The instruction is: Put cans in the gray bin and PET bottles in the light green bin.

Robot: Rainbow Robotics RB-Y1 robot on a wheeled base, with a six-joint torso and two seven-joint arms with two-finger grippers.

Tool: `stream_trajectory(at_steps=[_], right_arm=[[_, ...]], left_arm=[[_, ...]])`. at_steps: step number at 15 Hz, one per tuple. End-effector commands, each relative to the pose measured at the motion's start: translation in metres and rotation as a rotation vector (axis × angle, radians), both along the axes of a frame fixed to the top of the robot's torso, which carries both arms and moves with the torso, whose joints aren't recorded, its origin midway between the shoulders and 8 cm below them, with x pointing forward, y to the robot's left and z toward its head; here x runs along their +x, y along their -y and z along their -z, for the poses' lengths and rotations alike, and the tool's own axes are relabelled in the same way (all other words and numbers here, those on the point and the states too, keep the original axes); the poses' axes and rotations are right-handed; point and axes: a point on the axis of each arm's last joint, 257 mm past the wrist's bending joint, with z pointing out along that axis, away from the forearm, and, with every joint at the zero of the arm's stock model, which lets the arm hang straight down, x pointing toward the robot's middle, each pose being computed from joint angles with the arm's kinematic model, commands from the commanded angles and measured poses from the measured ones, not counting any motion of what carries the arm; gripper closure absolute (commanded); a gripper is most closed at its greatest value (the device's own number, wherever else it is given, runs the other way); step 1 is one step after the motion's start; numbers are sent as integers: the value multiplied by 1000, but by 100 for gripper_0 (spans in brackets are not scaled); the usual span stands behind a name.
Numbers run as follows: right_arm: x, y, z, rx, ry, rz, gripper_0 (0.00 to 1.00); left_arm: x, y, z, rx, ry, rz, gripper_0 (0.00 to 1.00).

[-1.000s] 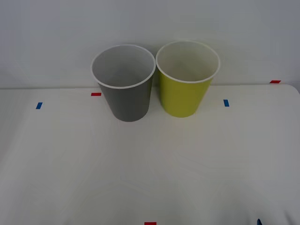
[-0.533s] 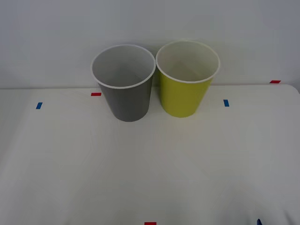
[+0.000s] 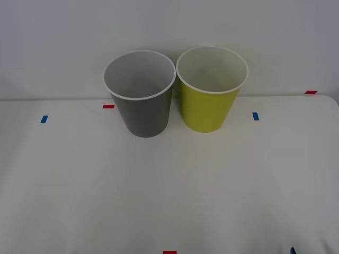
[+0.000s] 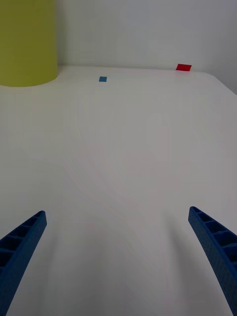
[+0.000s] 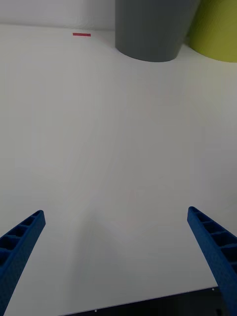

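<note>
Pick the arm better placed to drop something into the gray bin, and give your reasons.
Left, tentatively. The left gripper, jaws open and holding nothing, faces the gray bin almost head-on; the right gripper, also open, faces open table to the right of the light green bin.

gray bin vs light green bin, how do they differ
Colour: the gray bin is dark gray outside, the light green bin yellow-green. Place: the gray bin stands on the robot's left, the light green bin on its right, side by side at the far edge of the table. Shared: both are upright, tapered and round, with white rims and pale insides, about the same size.
</note>
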Motion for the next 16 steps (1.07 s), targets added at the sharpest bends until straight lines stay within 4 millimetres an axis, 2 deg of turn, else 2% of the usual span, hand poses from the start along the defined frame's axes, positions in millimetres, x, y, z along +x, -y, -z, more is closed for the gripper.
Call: stream_trajectory(at_steps=[1, 16], right_arm=[[0, 0, 0, 0, 0, 0, 0], [0, 0, 0, 0, 0, 0, 0]], left_arm=[[0, 0, 0, 0, 0, 0, 0], [0, 0, 0, 0, 0, 0, 0]])
